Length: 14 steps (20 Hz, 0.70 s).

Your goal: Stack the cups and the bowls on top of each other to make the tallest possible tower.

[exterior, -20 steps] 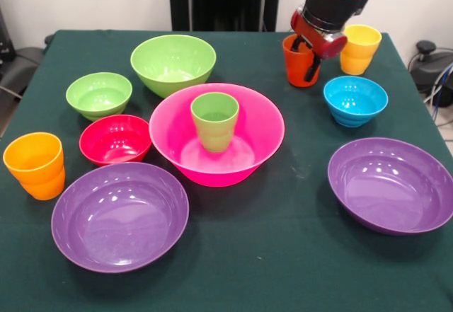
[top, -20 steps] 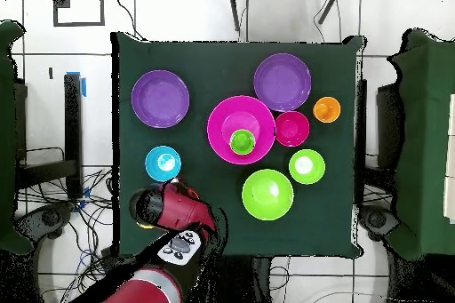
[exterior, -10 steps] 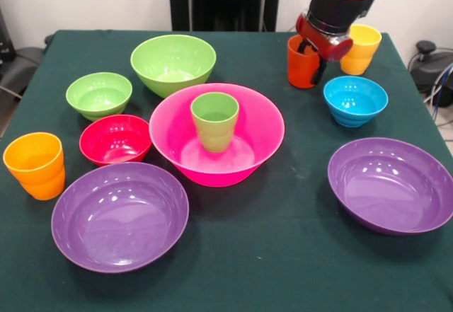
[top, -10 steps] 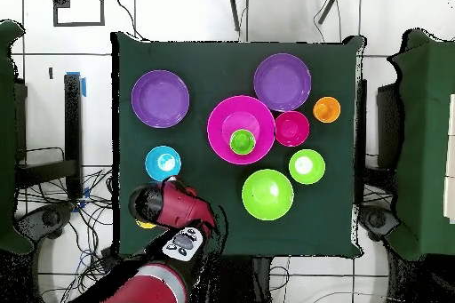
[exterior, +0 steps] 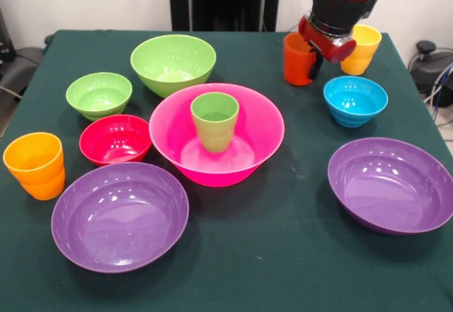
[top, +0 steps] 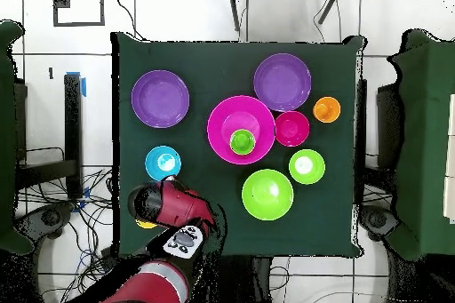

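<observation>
My gripper (exterior: 309, 63) is shut on the rim of the red-orange cup (exterior: 296, 61) at the table's far right, one finger inside it and one outside, holding it slightly tilted. The yellow-orange cup (exterior: 361, 49) stands just to the right of it and the blue bowl (exterior: 355, 100) just in front. The green cup (exterior: 214, 119) stands upright inside the large hot-pink bowl (exterior: 263, 134) at the table's middle. The orange cup (exterior: 35, 165) stands at the near left. In the overhead view the arm (top: 171, 206) hides the gripper and the red-orange cup.
Two purple bowls (exterior: 119, 216) (exterior: 391, 185) lie at the front left and front right. The medium light-green bowl (exterior: 173, 61), the small light-green bowl (exterior: 99, 94) and the red bowl (exterior: 115, 139) sit left of the pink bowl.
The gripper has lowered slightly and shifted, and the red-orange cup has moved with it, a little to the left. The other cups and bowls have not moved.
</observation>
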Each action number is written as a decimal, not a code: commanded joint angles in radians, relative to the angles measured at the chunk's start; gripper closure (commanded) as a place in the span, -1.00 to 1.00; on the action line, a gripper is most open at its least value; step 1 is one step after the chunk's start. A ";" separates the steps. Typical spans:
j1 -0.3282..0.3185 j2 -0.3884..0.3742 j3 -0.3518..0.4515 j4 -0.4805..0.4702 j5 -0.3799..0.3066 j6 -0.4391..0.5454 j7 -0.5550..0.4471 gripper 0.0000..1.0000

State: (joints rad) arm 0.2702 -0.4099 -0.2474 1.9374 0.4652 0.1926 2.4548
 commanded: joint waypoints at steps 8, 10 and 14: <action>-0.045 -0.054 0.007 -0.136 -0.110 0.064 -0.004 1.00; -0.078 -0.056 0.006 -0.176 -0.138 0.095 -0.043 1.00; -0.128 -0.093 0.028 -0.224 -0.189 0.205 -0.091 1.00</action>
State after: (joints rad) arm 0.2109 -0.4611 -0.2755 1.8790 0.3603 0.2314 2.4548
